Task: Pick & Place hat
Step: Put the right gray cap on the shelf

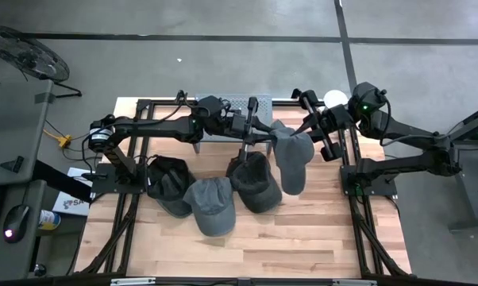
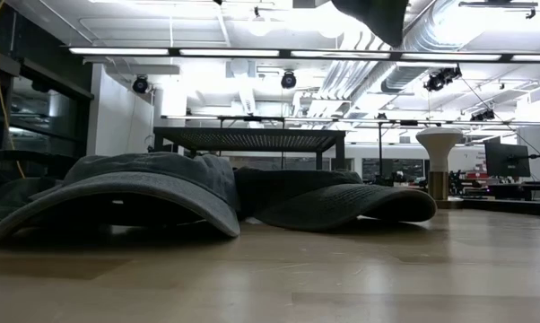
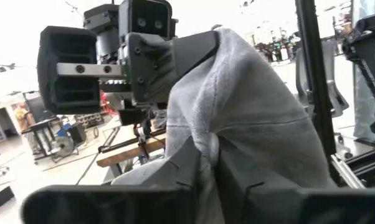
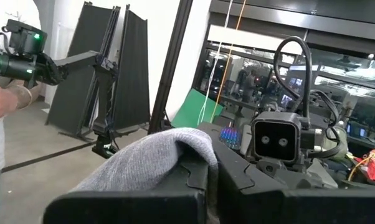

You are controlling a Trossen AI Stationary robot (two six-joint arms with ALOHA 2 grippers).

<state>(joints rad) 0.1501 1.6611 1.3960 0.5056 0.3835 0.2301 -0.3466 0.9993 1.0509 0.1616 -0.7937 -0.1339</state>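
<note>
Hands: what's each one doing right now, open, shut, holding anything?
Left hand: shut on the grey hat.
Right hand: shut on the same hat, held up between both arms.

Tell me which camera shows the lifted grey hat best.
The high view: the lifted grey hat shows whole, hanging between both arms above the table. The left wrist view shows much of the hat, the right wrist view only a part of it. The low view catches just its dark tip at the top edge.

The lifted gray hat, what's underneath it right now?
The lifted gray hat hangs between the left gripper and the right gripper, both shut on it. Beneath its lower end lies a dark cap on the table. Whatever sits directly under the hat is covered.
</note>
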